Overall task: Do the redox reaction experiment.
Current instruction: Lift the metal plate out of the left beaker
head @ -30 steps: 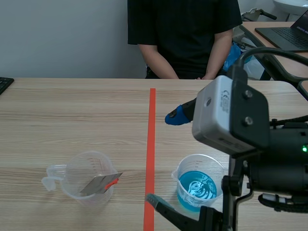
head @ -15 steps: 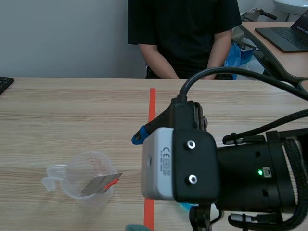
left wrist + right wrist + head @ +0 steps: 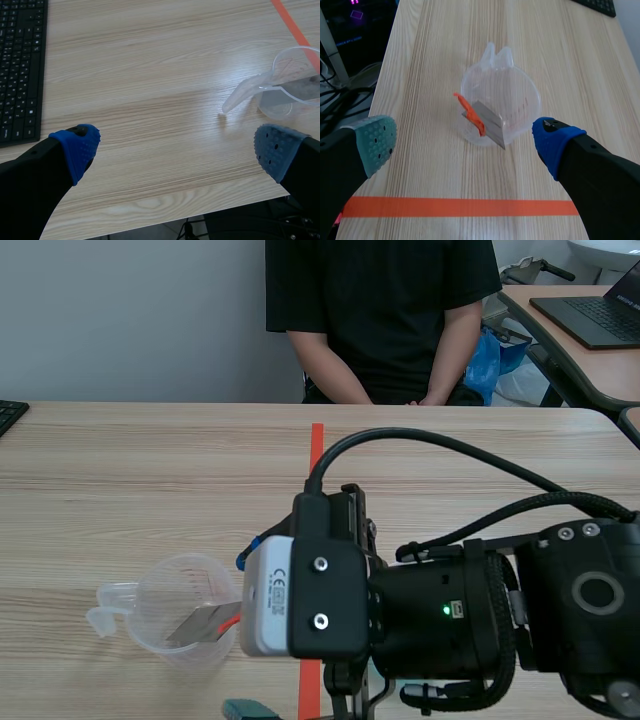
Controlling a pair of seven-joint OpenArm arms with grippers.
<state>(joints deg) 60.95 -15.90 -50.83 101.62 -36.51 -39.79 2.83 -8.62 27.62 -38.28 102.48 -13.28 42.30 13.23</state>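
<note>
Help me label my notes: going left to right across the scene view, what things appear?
Black keyboard → clear plastic measuring cup holding a grey metal strip → orange-red tape line → dark laptop.

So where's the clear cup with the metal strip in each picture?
Scene view: clear cup low on the table, left of the tape line.
Left wrist view: cup ahead of the left end effector, toward its right finger.
Right wrist view: cup just ahead of the right end effector, centred.
Shared landmark: the orange-red tape line beside the cup.
</note>
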